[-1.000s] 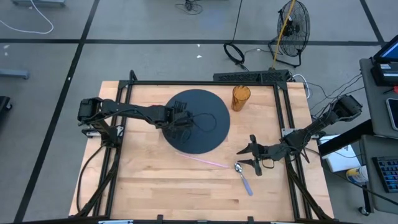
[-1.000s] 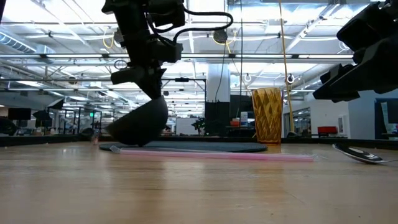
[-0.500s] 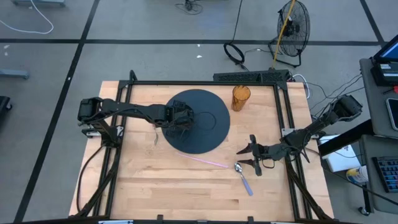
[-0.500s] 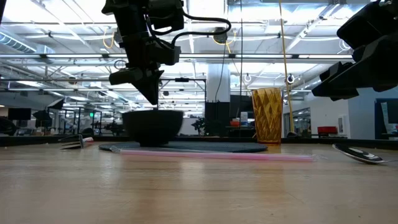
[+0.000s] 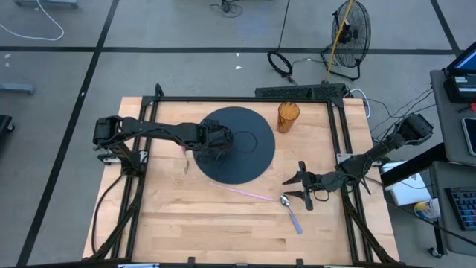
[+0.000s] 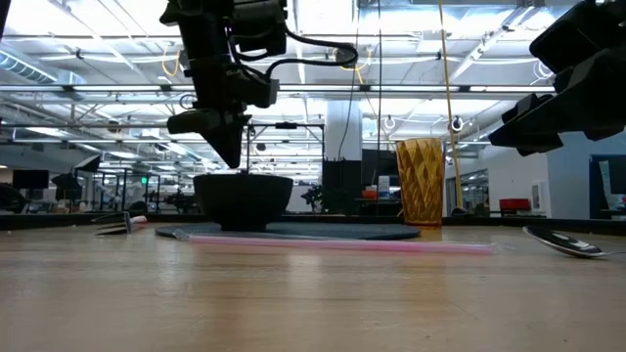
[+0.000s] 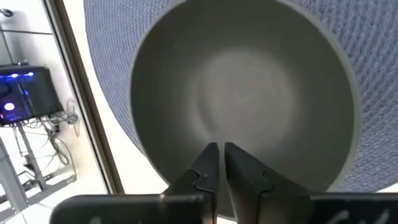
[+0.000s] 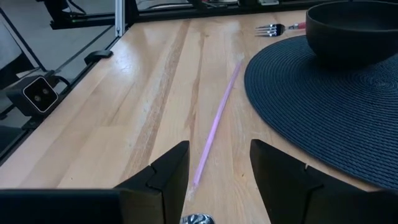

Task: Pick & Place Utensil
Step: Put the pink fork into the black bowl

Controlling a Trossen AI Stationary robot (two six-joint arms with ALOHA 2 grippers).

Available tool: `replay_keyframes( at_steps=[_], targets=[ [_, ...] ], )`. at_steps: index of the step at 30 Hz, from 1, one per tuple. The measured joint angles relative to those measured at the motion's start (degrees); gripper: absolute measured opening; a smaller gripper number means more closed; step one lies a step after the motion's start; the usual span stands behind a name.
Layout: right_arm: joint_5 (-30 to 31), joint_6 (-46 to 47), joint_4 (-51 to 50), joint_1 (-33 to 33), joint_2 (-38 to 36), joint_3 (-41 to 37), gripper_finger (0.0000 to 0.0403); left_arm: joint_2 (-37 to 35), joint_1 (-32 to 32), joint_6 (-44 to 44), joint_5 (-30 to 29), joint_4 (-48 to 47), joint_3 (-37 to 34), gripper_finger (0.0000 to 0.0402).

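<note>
A black bowl [image 5: 245, 141] stands upright on a round dark placemat [image 5: 256, 167]. My left gripper [image 7: 217, 155] hovers just above the bowl [image 7: 249, 93] near its rim, fingers shut, touching nothing that I can see; in the low view its tip [image 6: 233, 156] hangs over the bowl [image 6: 243, 200]. A fork [image 5: 184, 161] with a pink handle lies flat on the wood left of the mat, also in the low view [image 6: 115, 225]. My right gripper [image 8: 219, 177] waits open near the table's right side [image 5: 301, 186], beside a spoon [image 5: 291, 212].
A pink straw [image 5: 249, 192] lies on the wood between mat and spoon, straight ahead of the right gripper [image 8: 217, 121]. An amber cup [image 5: 288, 117] stands at the mat's far right. A black frame [image 5: 338, 149] borders the table. Bare wood spans the near half.
The bowl, tipped up on its edge under the left gripper a second ago, has dropped back upright onto the mat. The fork has come to lie on the wood left of the mat. The left gripper has drawn slightly toward the table's left.
</note>
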Motion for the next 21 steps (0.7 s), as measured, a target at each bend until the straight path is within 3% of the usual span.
replay_keyframes(
  at_steps=[6,13,21],
  targets=[
    [0.00,-0.55,0.62,0.00,-0.13,0.04,0.0164,-3.02,-0.27,-1.86,0.73,0.44,-0.07,0.0041],
    [-1.48,-0.70,0.94,-0.03,-1.08,0.09,0.0164,-16.17,0.12,-7.97,0.79,-5.83,-0.99,0.0042],
    [-1.44,-4.93,2.95,-0.15,-1.70,0.09,0.0164,-29.19,8.02,-32.59,1.89,-13.02,-9.00,0.0042]
  ],
)
